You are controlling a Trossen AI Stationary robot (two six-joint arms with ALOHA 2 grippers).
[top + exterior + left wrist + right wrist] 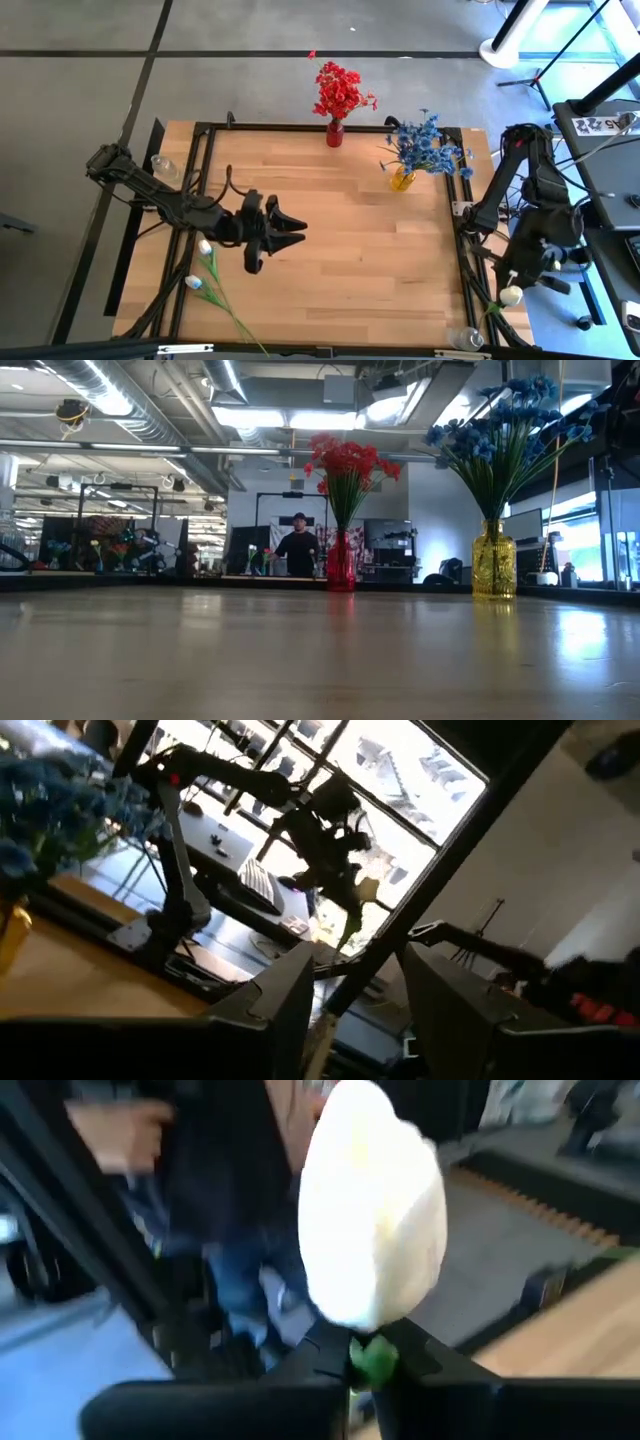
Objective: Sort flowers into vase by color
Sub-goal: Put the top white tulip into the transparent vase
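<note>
Red flowers (pixel 340 90) stand in a red vase (pixel 334 133) at the table's far edge. Blue flowers (pixel 428 145) stand in a yellow vase (pixel 401 179) at the far right. My right gripper (pixel 512 290) is off the table's right edge, shut on a white flower (pixel 372 1210). My left gripper (pixel 298 230) is open over the left middle of the table, pointing toward the right edge. A spray with white heads (pixel 205 248) lies under my left arm, its green stem (pixel 235 318) running to the near edge. My right gripper pinches the white flower's green stem just under the head (pixel 372 1362) between its two fingers. The white head stands out beyond the fingertips. The stem (pixel 492 315) runs on toward the table's near right corner, clear of the table top.
A clear glass vessel (pixel 465 339) is at the near right corner and another (pixel 165 166) at the left edge. A black frame (pixel 200 180) runs round the table. A person (pixel 240 1230) is close beyond my right gripper; another (pixel 298 545) stands far behind the table.
</note>
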